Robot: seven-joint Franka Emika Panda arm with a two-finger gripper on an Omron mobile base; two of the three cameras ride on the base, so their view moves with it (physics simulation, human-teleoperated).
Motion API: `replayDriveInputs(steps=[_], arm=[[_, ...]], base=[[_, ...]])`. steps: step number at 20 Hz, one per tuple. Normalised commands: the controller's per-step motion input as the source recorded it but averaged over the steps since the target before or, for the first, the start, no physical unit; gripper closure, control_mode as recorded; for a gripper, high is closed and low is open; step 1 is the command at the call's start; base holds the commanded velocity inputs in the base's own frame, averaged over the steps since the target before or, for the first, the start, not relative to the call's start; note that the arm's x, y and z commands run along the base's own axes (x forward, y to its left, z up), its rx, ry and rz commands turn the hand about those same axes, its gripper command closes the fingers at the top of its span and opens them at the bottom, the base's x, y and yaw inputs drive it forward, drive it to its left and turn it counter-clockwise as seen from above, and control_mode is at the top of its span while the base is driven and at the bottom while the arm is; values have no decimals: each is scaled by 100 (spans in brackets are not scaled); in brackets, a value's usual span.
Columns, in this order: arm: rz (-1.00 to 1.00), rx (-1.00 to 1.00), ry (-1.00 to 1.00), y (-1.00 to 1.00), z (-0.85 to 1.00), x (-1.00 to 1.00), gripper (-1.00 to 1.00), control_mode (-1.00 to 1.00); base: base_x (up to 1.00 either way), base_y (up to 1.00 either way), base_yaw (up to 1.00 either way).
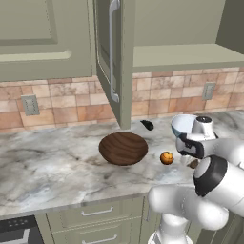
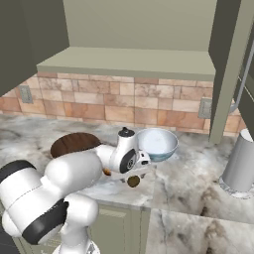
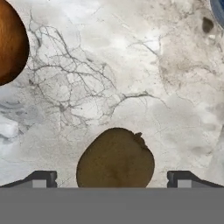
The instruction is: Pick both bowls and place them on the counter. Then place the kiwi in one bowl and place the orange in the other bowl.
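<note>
A small black glossy pointed thing point(image 1: 147, 125) lies by itself at the back of the worktop, close to the foot of an open sage-green cabinet door point(image 1: 110, 57) with a long metal handle point(image 1: 113, 50). A brick-tiled backsplash point(image 2: 124, 103) in tan and pink runs along the wall under the upper cabinets point(image 1: 43, 38) and carries grey outlets point(image 1: 29, 105). Off at the right end stands a tall grey metal canister point(image 2: 241, 163), and a dark stove edge point(image 1: 19, 230) shows at the lower left.
</note>
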Motion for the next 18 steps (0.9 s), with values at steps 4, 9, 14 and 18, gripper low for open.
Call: replayDriveInputs(steps=[4, 9, 14, 18], arm=[[12, 0, 9, -13, -18, 5, -100, -100], [10, 1, 5, -1, -27, 3, -100, -100], [7, 2, 1, 0, -26, 0, -100, -100], [7, 2, 0, 0, -10, 0, 100, -100]], base=[[0, 0, 0], [0, 0, 0], [0, 0, 0], [0, 0, 0]])
